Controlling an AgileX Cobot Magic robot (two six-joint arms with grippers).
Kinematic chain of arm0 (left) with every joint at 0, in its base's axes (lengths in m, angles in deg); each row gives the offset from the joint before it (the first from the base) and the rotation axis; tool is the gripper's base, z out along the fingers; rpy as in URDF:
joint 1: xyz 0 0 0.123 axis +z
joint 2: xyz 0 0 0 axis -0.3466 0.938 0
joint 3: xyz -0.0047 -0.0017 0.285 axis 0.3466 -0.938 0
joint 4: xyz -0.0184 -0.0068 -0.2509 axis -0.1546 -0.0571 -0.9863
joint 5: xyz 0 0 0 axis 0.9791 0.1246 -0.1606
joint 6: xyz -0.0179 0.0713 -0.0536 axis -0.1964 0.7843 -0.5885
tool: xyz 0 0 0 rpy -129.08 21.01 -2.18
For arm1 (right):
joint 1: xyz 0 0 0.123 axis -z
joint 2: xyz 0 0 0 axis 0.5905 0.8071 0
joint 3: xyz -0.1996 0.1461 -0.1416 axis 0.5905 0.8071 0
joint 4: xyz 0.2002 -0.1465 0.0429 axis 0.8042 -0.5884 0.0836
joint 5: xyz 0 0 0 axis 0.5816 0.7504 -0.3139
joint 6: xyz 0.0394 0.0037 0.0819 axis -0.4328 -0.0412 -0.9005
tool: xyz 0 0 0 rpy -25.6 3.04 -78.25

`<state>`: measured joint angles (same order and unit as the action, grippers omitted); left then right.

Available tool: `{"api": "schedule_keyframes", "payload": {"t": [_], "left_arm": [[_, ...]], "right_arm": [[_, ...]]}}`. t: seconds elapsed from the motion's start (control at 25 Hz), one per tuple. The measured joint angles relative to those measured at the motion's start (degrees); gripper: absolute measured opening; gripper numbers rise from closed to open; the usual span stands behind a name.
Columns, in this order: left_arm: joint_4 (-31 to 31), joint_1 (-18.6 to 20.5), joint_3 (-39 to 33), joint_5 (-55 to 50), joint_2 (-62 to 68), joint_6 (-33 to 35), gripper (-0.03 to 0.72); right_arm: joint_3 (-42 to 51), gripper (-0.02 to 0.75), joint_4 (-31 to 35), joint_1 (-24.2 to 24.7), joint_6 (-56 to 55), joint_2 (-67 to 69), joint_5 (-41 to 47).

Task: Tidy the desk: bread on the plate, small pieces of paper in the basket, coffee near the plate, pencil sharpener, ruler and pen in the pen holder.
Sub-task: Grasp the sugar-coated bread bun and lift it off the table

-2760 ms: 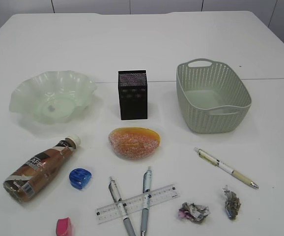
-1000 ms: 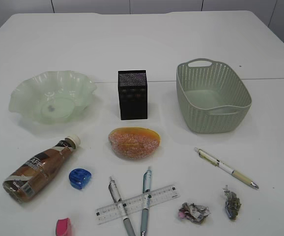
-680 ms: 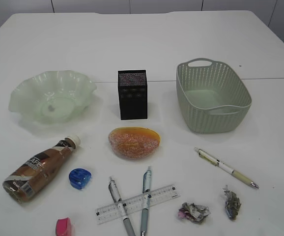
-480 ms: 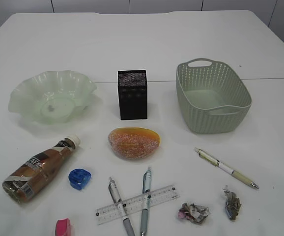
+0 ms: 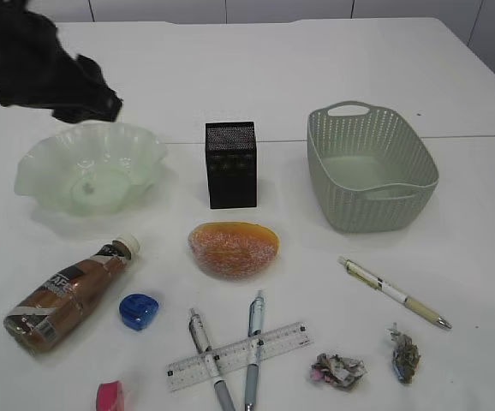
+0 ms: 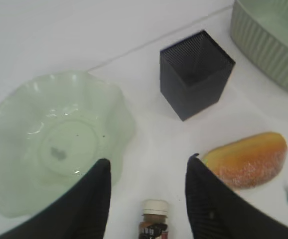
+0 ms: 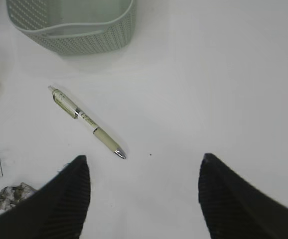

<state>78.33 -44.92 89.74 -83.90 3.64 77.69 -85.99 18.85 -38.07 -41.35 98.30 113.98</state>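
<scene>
At far left we see our left gripper [image 6: 146, 199] hanging above the table, fingers spread with nothing between them, near the frilled green plate [image 5: 89, 167]. Below the plate lies the coffee bottle [image 5: 66, 294] on its side, a blue pencil sharpener [image 5: 139, 311] just beside it. The black pen holder [image 5: 230, 164] stands upright behind the bread. Two pens [image 5: 197, 328] lie side by side across the ruler [image 5: 238, 354]. Further right sit two paper scraps [image 5: 339, 370], another pen [image 5: 393, 292] and the basket [image 5: 372, 167]. Our right gripper [image 7: 144, 199] hovers wide apart, holding nothing.
</scene>
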Motion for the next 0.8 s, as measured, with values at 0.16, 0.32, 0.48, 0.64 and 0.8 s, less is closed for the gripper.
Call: {"api": "schedule_keyframes", "payload": {"t": [0.16,0.32,0.48,0.64,0.8], "left_arm": [[-5.3,-2.8,6.3,-4.7,9.6,11.0,0.361],[-9.7,-5.3,9.6,-8.0,15.9,22.2,0.361],[-12.9,-6.4,10.3,-9.5,20.1,29.4,0.361],[-13.7,-6.4,10.4,-8.2,23.0,35.4,0.363],[-14.2,-6.8,10.4,-6.4,23.9,40.8,0.421]], "right_arm": [[-0.1,0.500,0.0,0.0,1.3,0.6,0.5],[-0.2,0.500,0.0,0.0,1.6,1.8,0.7],[-0.2,0.499,0.0,0.0,1.6,3.2,0.8],[-0.2,0.499,0.0,0.0,1.7,4.7,0.5],[-0.2,0.499,0.0,0.0,2.0,5.8,-0.3]]}}
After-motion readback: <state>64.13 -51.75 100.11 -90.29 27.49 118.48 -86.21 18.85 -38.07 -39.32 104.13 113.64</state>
